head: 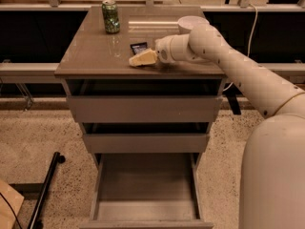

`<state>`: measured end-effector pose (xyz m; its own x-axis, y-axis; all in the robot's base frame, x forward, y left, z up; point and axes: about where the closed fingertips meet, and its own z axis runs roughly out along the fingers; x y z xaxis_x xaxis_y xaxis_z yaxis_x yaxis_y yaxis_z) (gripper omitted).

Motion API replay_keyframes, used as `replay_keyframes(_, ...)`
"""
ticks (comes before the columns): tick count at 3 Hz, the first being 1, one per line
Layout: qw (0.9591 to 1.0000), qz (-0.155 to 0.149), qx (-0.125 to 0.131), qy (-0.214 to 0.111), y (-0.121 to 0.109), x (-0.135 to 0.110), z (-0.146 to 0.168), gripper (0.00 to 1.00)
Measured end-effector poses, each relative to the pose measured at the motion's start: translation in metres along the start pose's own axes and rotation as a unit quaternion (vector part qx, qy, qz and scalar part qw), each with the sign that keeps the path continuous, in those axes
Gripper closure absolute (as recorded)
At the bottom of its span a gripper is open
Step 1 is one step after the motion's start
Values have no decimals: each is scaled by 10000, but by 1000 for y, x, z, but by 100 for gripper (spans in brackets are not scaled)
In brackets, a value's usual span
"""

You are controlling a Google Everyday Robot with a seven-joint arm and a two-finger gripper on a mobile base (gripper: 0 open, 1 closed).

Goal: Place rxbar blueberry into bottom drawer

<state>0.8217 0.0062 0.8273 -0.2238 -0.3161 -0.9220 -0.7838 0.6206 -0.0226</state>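
The rxbar blueberry (139,47) lies flat on the cabinet top, a small dark bar near the middle. My gripper (143,58) is low over the top, right at the bar's near edge, with the cream tips pointing left. I cannot tell whether it touches the bar. The white arm (224,51) reaches in from the right. The bottom drawer (143,194) is pulled out towards me and its grey inside holds nothing. The two shallower drawers above it stand slightly pulled out.
A green can (110,16) stands upright at the back left of the cabinet top (90,51). A white bowl-like object (192,21) sits at the back right, behind the arm. A black bar (45,190) lies on the speckled floor at the left.
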Motion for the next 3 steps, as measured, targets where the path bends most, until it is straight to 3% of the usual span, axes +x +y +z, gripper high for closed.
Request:
replay_keyframes(1,10000,-28,68,43,4,3,-1,42)
replay_keyframes(3,9994,-325,115,-18,19,-15,-13,89)
